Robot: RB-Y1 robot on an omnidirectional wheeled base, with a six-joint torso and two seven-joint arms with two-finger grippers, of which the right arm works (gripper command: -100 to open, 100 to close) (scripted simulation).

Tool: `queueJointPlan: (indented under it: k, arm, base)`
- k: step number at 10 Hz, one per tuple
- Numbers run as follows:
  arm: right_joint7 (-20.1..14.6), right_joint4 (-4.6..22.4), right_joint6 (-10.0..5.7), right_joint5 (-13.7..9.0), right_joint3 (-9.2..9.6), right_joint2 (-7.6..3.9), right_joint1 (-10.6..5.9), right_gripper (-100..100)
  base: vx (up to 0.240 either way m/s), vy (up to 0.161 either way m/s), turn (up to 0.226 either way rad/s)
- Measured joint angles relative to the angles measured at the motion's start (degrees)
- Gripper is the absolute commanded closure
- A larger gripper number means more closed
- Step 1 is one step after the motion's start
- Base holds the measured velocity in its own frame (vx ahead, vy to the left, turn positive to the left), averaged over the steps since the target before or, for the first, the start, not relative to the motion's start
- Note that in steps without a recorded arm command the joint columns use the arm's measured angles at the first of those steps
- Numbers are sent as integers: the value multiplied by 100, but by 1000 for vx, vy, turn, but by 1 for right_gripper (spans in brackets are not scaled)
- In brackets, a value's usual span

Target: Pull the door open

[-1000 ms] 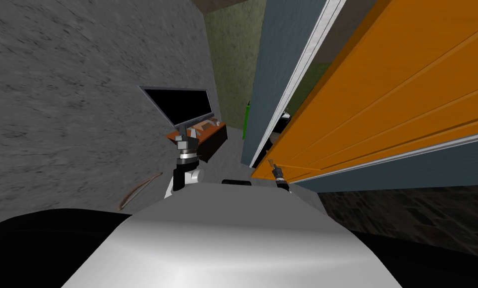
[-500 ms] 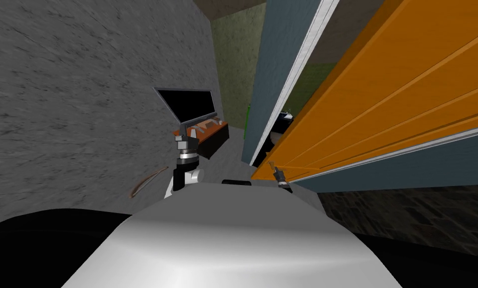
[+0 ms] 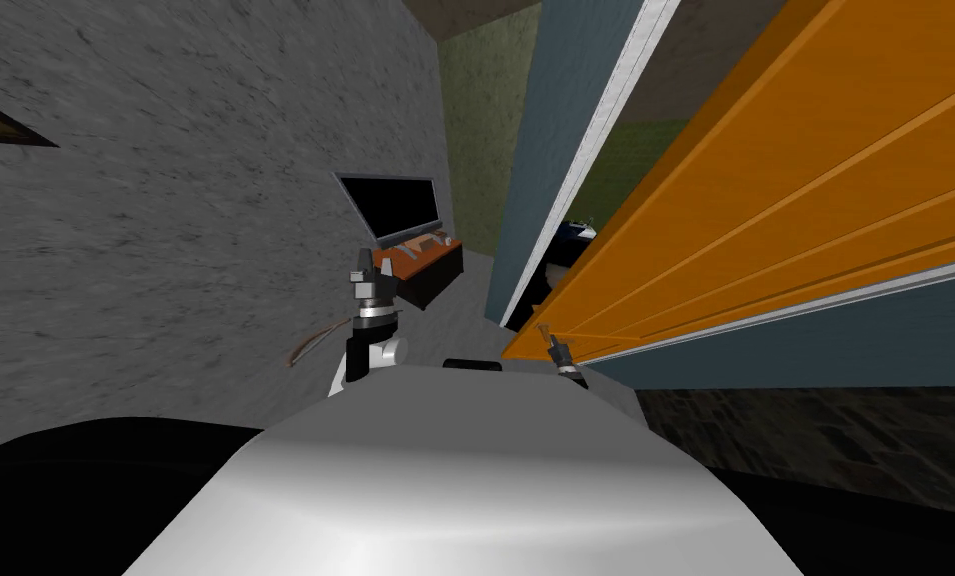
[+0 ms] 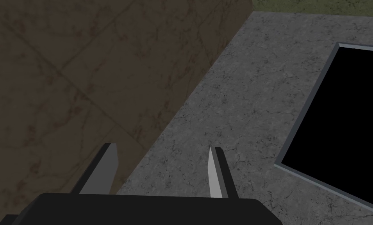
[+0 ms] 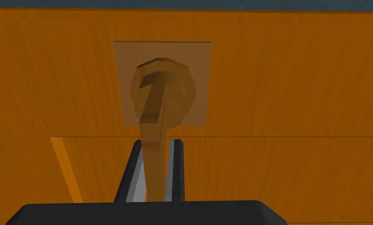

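The orange panelled door [image 3: 765, 200] stands ajar on my right, swung away from its white frame [image 3: 605, 150]. In the right wrist view its brown lever handle [image 5: 154, 117] hangs from a square plate [image 5: 162, 84] on the door [image 5: 298, 97]. My right gripper [image 5: 156, 172] is shut on the lever, one finger pressing each side. In the head view that gripper [image 3: 545, 335] sits at the door's near edge. My left gripper [image 3: 365, 262] is raised in front of me, fingers open [image 4: 162, 168] with nothing between them.
A dark screen [image 3: 395, 205] stands on an orange-topped low cabinet [image 3: 425, 265] against the grey wall ahead. A thin curved brown object [image 3: 315, 340] lies to my left. A blue-grey wall [image 3: 545, 150] borders the doorway, with a dark object [image 3: 565, 245] through the gap.
The gap between the door and its frame has widened. The whole head view has shifted: the screen and cabinet slid right and away, so I have moved. My right gripper keeps hold of the lever.
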Motion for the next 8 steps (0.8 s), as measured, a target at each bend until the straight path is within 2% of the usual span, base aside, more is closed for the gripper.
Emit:
queueJointPlan:
  k: [2, 3, 4, 5, 7, 8]
  arm:
    - [-52, -24, -58, 26, 40, -34, 81, 100]
    - [-68, 67, -152, 41, 60, -38, 70, 100]
    - [-77, 43, -194, 49, 70, -53, 125, 100]
    - [-98, 222, -305, 64, 88, -61, 64, 100]
    - [-106, 242, -338, 71, 100, -67, 96, 100]
    - [-119, 299, -403, 73, 103, -82, 66, 100]
  base:
    - [-273, -116, 216]
    - [-267, -89, 195]
    - [-238, -72, 169]
    - [-109, -30, 38]
    - [-221, -80, 211]
    - [-257, -74, 181]
